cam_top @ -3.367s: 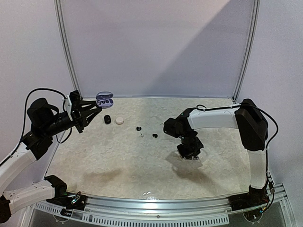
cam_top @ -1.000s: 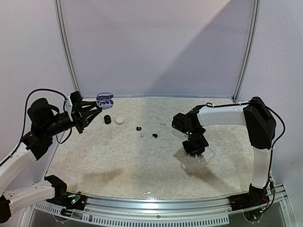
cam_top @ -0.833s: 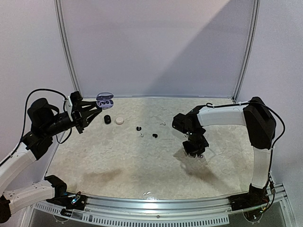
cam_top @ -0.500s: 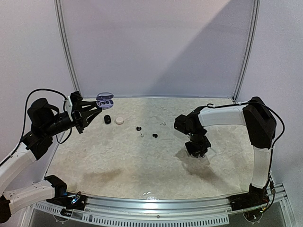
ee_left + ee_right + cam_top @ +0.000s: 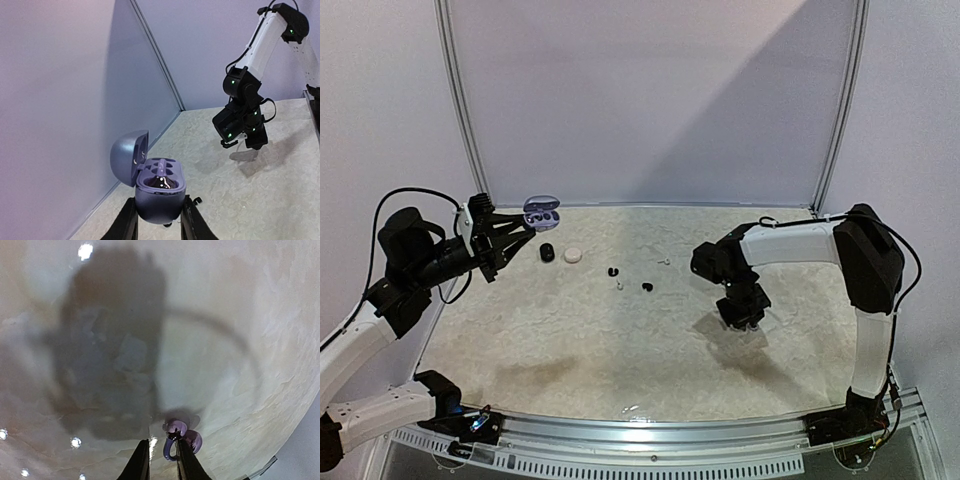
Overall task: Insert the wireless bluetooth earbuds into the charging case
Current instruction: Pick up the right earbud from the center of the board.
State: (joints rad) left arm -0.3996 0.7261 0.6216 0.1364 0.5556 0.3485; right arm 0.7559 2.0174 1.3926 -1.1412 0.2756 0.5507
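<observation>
Right pincer (image 5: 161,446), its fingertips at a purple earbud (image 5: 176,429) still on the worktop (image 5: 620,340), hovers well apart from the open case (image 5: 159,187) the left pincer (image 5: 159,201) grips; insertion pending.

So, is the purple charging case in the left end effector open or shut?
Open. In the left wrist view the charging case sits between the left end effector's fingers with its lid swung back, showing the inner wells.

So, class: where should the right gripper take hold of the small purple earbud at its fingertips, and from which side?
Probably the rounded lobes of the purple earbud, from straight above, where the right gripper hangs. The lobes are its widest part; its thin curved hook would likely slip out.
</observation>
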